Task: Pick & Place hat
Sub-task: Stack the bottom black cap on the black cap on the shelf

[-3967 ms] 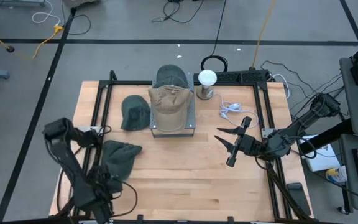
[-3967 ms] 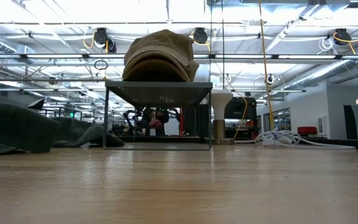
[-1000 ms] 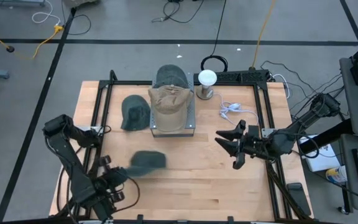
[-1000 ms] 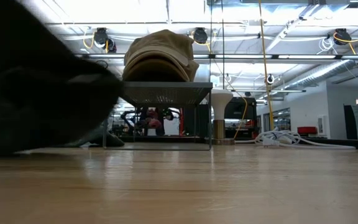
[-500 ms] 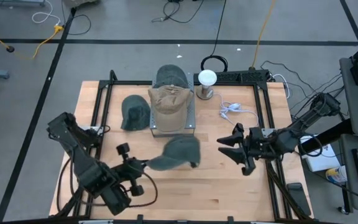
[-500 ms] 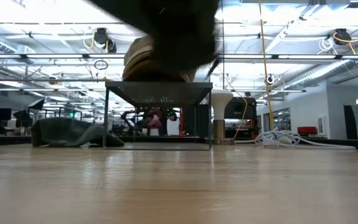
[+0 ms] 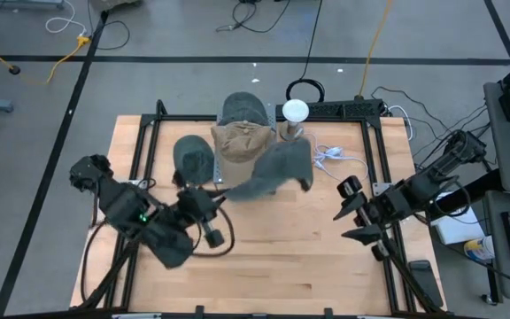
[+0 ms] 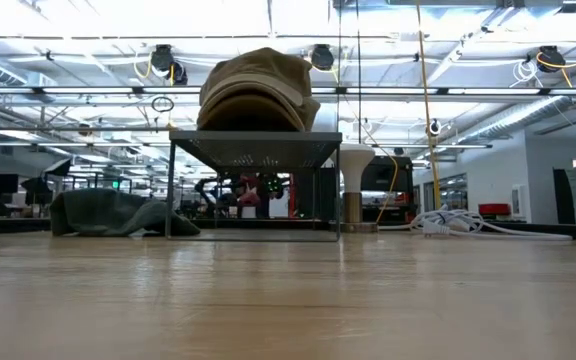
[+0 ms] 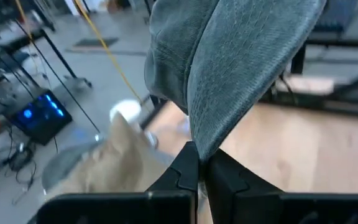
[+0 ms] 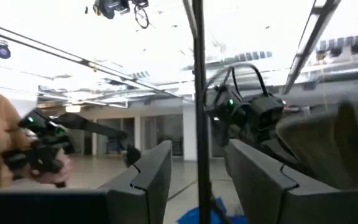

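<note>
The left gripper (image 9: 197,177), jaws clamped on the green hat (image 7: 277,168), holds it over the tabletop's (image 7: 273,257) middle, unseen in the low view. The right gripper (image 7: 354,221), jaws apart, waits at the right edge.

The lifted green hat (image 7: 277,168) covers the tan hat's (image 7: 240,140) four-o'clock side. The left wrist view blurs the tan hat and crops the green one.

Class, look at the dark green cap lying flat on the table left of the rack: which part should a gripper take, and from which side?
Probably the green cap by its low rim, coming from above on its open left side: the rack crowds its right.
</note>
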Controlling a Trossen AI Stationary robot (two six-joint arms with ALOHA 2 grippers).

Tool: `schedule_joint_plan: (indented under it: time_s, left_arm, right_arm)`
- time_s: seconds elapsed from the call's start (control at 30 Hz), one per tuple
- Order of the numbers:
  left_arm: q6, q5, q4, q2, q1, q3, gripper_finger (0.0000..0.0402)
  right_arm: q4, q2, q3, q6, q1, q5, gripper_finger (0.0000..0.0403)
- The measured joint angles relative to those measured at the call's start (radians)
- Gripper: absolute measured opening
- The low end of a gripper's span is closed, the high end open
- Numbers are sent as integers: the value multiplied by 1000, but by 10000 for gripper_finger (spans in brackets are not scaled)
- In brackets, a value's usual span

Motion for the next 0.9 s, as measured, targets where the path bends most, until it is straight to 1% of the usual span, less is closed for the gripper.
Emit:
schedule_joint_plan:
  time_s: [0.03, 0.13, 0.27, 0.33, 0.4, 0.5, 0.67, 0.77, 0.9]
  left_arm:
    - [39, -8, 37, 0, 11, 13, 8]
    - [192, -12, 166, 0, 44, 50, 8]
    - [453, 14, 424, 0, 88, 69, 8]
    - [588, 74, 559, -1, 110, 69, 8]
    - [688, 169, 658, -10, 131, 69, 8]
    - [746, 297, 760, -21, 182, 70, 8]
    - [795, 461, 813, -50, 261, 69, 8]
    - [839, 544, 818, -65, 294, 68, 8]
    - [872, 630, 842, -77, 357, 68, 8]
  right_arm:
    - [0, -2, 0, -10, -1, 6, 151]
    - [-2, -2, 0, -29, -1, 73, 152]
    - [-2, -2, 0, -36, -1, 220, 155]
    - [-2, -2, 0, -43, -9, 314, 157]
    - [8, -2, 0, -43, -24, 407, 159]
    - [38, -2, 0, -53, -55, 513, 163]
    - [66, -1, 0, -140, -108, 520, 186]
    - [88, 0, 0, -147, -138, 519, 211]
    - [84, 3, 0, -138, -175, 518, 249]
